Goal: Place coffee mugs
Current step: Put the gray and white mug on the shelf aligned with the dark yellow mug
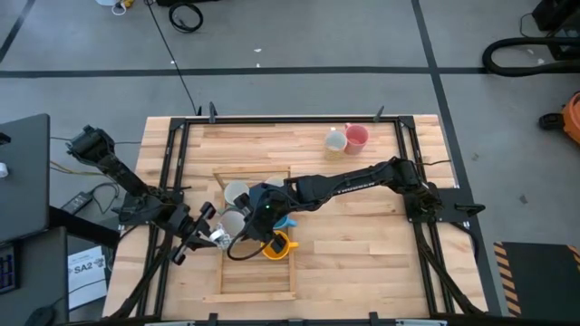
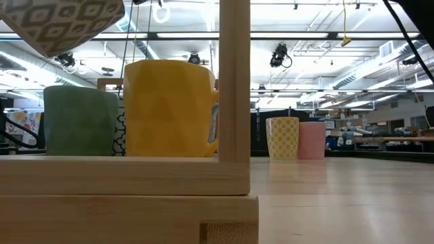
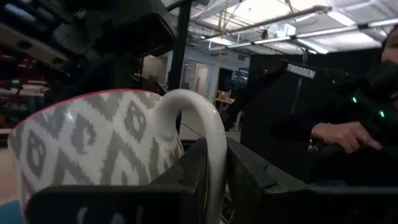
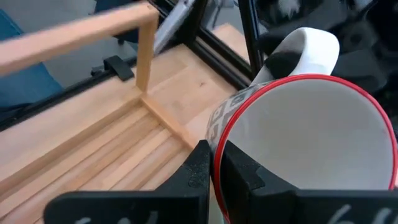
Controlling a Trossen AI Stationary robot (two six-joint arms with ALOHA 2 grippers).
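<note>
A white mug with a grey diamond pattern and a red rim [image 1: 232,223] hangs in the air between my two grippers, above the left side of a wooden frame [image 1: 223,272]. It shows at the top left of the low view as the patterned mug [image 2: 61,24]. My left gripper [image 1: 216,235] comes from the table's left and is shut on the mug's handle. My right gripper [image 1: 252,214] reaches in from the right and is shut on its rim. Inside the frame stand a yellow mug [image 1: 277,246], a blue mug [image 1: 286,222] and white mugs [image 1: 237,192]. My left gripper has the mug's white handle loop [image 3: 214,155] between its two fingers [image 3: 249,177], which lie across the loop, about level from the table's left. The mug is clear of the table. My right gripper pinches the mug's red rim [image 4: 217,146], one finger inside the cup and one outside on the patterned wall [image 4: 224,118], on the side away from the handle [image 4: 305,50]. The fingers slant downward from the table's right. The mug is lifted clear, mouth tilted toward the right wrist camera.
A cream patterned mug [image 1: 336,139] and a pink mug [image 1: 357,136] stand at the far right of the table. The low view shows a green mug [image 2: 81,120] and the yellow mug [image 2: 169,108] behind the frame's rail and upright post [image 2: 234,81]. A person's hand [image 3: 342,134] shows beyond the table.
</note>
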